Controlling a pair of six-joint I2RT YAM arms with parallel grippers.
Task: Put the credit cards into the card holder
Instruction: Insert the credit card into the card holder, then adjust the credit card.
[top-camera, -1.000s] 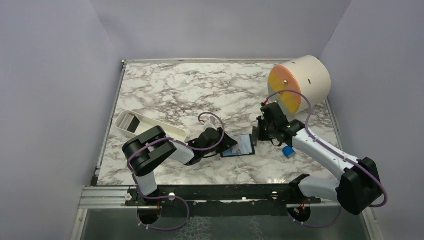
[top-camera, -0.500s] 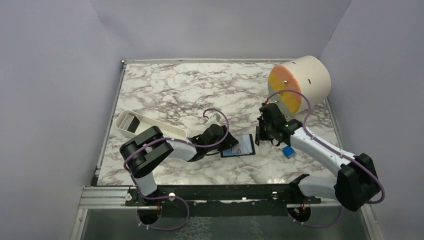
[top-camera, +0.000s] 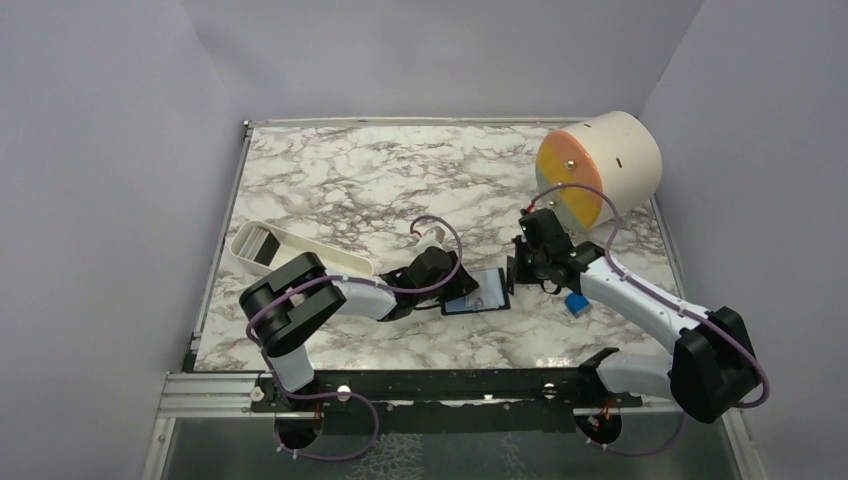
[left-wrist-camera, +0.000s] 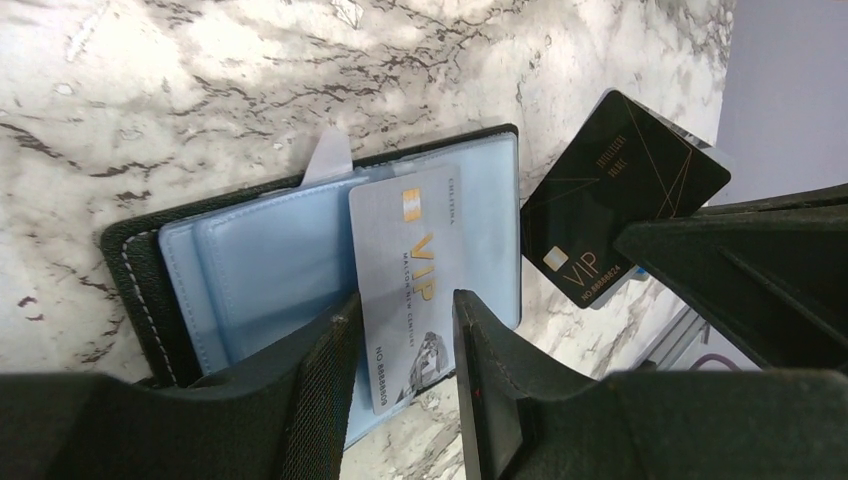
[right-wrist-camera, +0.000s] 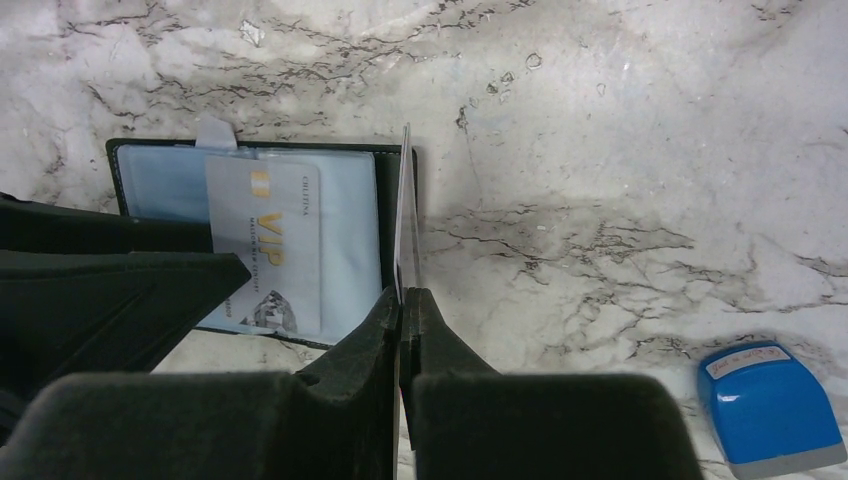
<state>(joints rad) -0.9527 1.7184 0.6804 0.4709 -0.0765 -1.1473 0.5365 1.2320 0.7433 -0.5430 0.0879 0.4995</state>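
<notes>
The card holder (top-camera: 484, 293) lies open on the marble, its light blue inside (left-wrist-camera: 260, 265) facing up. A silver credit card (left-wrist-camera: 410, 265) lies flat on its right half, and the card's near end lies just inside the holder's edge. My left gripper (left-wrist-camera: 405, 305) hovers over that end, open, one finger on each side of it. My right gripper (right-wrist-camera: 403, 295) is shut on a black credit card (left-wrist-camera: 620, 190). That black card (right-wrist-camera: 403, 215) stands on edge just above the holder's right edge (right-wrist-camera: 395, 200).
A small blue block (top-camera: 575, 302) sits right of the holder, close under the right arm. A white oblong tray (top-camera: 300, 252) stands at the left with a dark card in it. A large cream cylinder with an orange face (top-camera: 600, 165) lies at the back right.
The left gripper's jaws have spread a little and its wrist has shifted slightly right over the holder. The right gripper, with the black card, has barely moved.
</notes>
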